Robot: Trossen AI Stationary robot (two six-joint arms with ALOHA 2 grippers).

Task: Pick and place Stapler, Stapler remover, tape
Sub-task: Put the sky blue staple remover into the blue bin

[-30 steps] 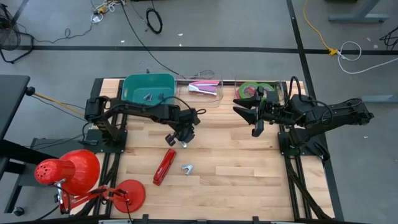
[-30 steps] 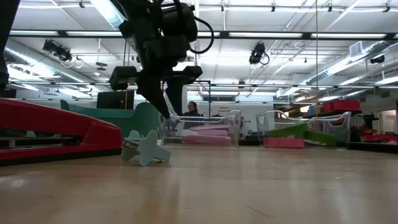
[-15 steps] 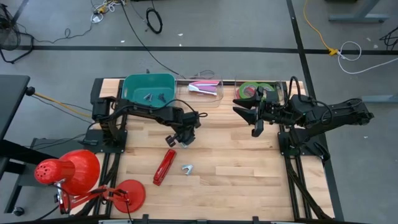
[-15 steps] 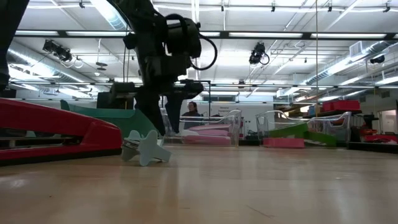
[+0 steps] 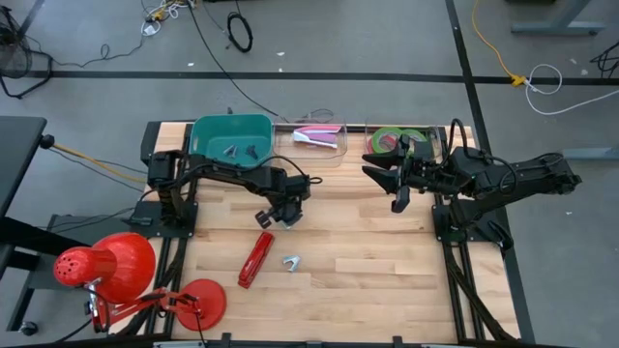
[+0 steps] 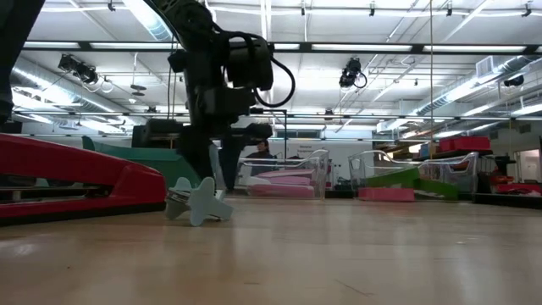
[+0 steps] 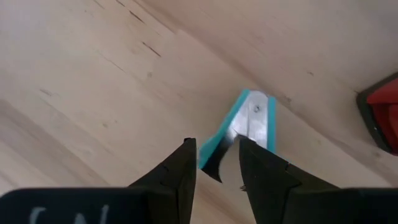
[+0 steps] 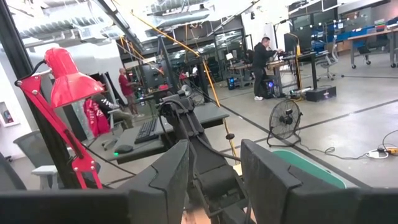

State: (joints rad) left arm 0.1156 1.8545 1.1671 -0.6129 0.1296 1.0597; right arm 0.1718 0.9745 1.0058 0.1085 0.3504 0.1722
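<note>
A teal-and-silver staple remover (image 5: 290,262) lies on the wooden table beside a red stapler (image 5: 255,259), which lies flat. My left gripper (image 5: 274,218) is open and hangs low over the table just beyond the remover, toward the far edge. In the left wrist view the remover (image 7: 249,121) lies ahead of the fingertips (image 7: 214,165), untouched. Green tape rolls (image 5: 392,140) lie in a clear tray at the back right. My right gripper (image 5: 398,186) is open and empty, in the air in front of that tray.
A teal bin (image 5: 205,130) at the back left holds two staple removers. A clear tray (image 5: 334,150) beside it holds a pink stapler. A red desk lamp (image 5: 106,266) stands at the near left corner. Bare wood lies to the right of the remover.
My left gripper has gone down toward the table, and a little toward the left edge, nearing the staple remover. The remover and the stapler have not moved. My right arm has kept still.
</note>
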